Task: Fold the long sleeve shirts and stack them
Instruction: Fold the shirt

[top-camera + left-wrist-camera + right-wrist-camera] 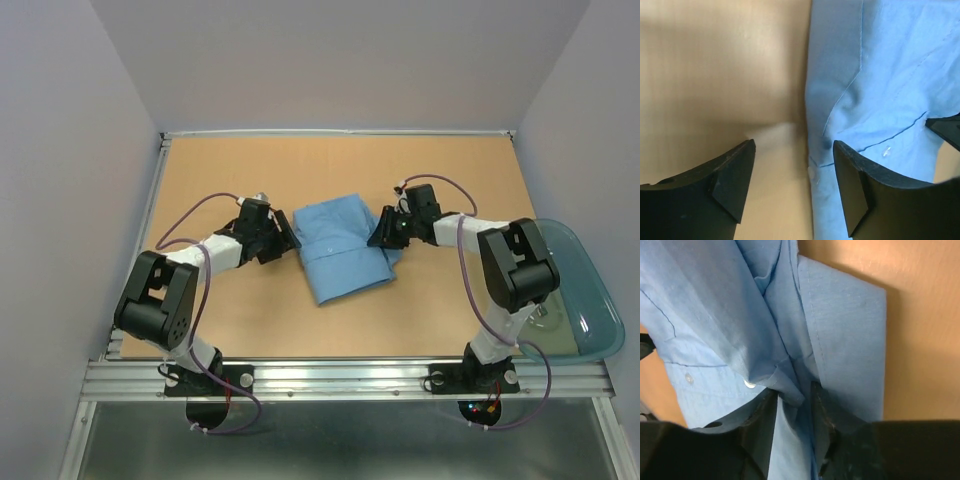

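Observation:
One light blue long sleeve shirt (pixel 340 250) lies folded in a rough rectangle at the middle of the table. My left gripper (pixel 285 238) is at its left edge. In the left wrist view the jaws stand wide apart, straddling the shirt's edge (pixel 880 75), and the left gripper (pixel 793 145) grips nothing. My right gripper (pixel 385 232) is at the shirt's right edge. In the right wrist view its fingers are slightly apart, and a bunched fold of the shirt (pixel 710 305) lies loosely in the right gripper (pixel 793 390).
A translucent teal tub (pixel 585 300) overhangs the table's right edge beside the right arm's base. Grey walls stand at the back and on both sides of the brown tabletop (pixel 240 170).

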You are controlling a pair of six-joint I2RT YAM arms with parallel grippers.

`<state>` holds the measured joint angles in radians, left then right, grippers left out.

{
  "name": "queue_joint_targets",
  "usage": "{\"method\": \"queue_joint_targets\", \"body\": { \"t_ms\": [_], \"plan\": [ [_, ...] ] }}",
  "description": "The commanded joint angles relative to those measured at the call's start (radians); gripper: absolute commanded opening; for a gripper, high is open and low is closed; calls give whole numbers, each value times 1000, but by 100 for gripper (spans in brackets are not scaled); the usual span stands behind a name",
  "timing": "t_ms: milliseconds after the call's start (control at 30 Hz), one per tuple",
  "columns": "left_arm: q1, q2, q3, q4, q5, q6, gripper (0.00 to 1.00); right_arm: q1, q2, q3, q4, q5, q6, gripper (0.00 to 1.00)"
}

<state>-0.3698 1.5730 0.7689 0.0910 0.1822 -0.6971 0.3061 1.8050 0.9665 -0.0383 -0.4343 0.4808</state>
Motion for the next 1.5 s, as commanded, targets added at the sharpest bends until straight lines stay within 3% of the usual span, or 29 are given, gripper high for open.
{"method": "queue_joint_targets", "body": {
  "t_ms": [0, 167, 367, 600, 900, 1033, 1200, 1367, 1467],
  "plan": [
    [-35, -128, 72, -160, -98, 34, 75, -10, -106, 34, -41, 74, -27, 49],
    [-104, -223, 104, -240, -147, 48, 75, -10, -260, 20, -86, 118, -16, 62],
    [-244, -254, 72, -229, -63, 36, 67, 17, -398, -48, -89, 25, 38, 62],
    [-299, -214, 29, -198, -14, 36, 58, 122, -415, -227, 75, -83, 160, 47],
    [-339, -160, 63, -197, 6, 57, 58, 62, -297, -411, 286, -95, 196, 20],
    [-350, -131, 72, -194, 34, 73, 58, -47, -201, -477, 412, -176, 214, 17],
    [-365, -96, 90, -189, 82, 102, 57, -81, -69, -465, 465, -239, 208, 16],
    [-389, -39, 112, -177, 126, 148, 54, -94, -88, -456, 468, -239, 211, 16],
    [-391, 21, 98, -175, 141, 151, 45, -133, -113, -471, 463, -241, 213, 16]
  ]
}}
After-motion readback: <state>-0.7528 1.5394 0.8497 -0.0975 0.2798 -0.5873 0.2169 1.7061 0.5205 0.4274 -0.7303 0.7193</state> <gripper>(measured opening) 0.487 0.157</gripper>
